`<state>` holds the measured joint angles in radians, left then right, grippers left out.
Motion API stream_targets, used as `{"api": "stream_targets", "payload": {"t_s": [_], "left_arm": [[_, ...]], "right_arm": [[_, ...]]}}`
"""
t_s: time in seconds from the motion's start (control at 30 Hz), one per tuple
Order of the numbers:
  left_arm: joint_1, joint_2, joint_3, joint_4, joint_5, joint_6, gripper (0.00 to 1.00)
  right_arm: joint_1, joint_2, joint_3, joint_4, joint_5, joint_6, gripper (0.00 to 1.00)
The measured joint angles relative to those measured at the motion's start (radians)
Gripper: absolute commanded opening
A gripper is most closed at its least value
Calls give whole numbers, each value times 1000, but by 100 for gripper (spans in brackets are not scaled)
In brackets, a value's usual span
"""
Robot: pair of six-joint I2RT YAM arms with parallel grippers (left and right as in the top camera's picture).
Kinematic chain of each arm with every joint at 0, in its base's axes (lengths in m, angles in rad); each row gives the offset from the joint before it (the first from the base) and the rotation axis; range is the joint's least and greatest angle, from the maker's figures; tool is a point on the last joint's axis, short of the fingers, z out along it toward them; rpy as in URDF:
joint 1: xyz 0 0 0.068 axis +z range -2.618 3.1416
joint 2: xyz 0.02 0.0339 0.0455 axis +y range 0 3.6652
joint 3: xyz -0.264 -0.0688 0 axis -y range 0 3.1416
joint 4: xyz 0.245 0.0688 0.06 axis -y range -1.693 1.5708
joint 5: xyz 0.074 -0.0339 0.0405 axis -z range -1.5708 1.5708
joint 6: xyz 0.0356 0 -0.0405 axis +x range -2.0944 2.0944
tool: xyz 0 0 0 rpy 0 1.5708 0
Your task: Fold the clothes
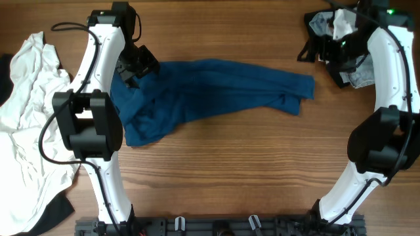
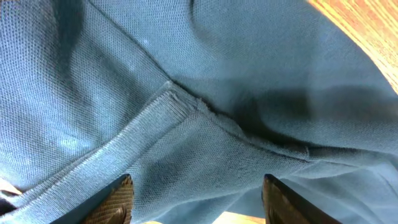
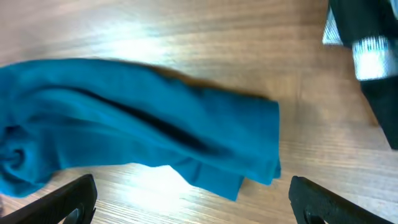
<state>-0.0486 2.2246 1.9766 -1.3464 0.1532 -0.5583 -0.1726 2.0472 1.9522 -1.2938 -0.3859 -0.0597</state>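
Note:
A deep-blue T-shirt (image 1: 210, 92) lies bunched lengthwise across the middle of the wooden table. A white shirt (image 1: 29, 124) is crumpled at the left edge. My left gripper (image 1: 131, 71) hovers over the blue shirt's left end. In the left wrist view the left gripper (image 2: 199, 200) is open, its fingers (image 2: 118, 199) standing apart just above a ribbed seam (image 2: 168, 102). My right gripper (image 1: 312, 51) is above and behind the shirt's right end. In the right wrist view the right gripper (image 3: 194, 202) is wide open and empty, with the shirt's end (image 3: 205, 140) lying flat on the wood.
A heap of grey and white cloth (image 1: 341, 29) sits at the back right under the right arm. Dark fabric (image 1: 56, 211) pokes out below the white shirt at the front left. Bare wood (image 1: 230, 170) stretches along the front.

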Motion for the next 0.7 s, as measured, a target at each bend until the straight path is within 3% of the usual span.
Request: {"api": "stream_targets", "payload": {"t_s": [0.3,0.33,0.37,0.4,0.7], "left_arm": [[-1,107,-8,142,6,-5,63],[-1,135,-9,143,14,-8,51],[-1,161,-9,140,20,-8,33],[2,166,-2,135,32,-13,6],[3,179,-2,121,129,-23,4]], "right_arm": [[35,0,7,-73,-140,-93,100],[55,0,7,-82,-142,-103,99],[71,0,7,-85,-141,-107,100],[91,0,7,-85,-141,-114,100],[131,0,8,-85,-134,-126,100]]}}
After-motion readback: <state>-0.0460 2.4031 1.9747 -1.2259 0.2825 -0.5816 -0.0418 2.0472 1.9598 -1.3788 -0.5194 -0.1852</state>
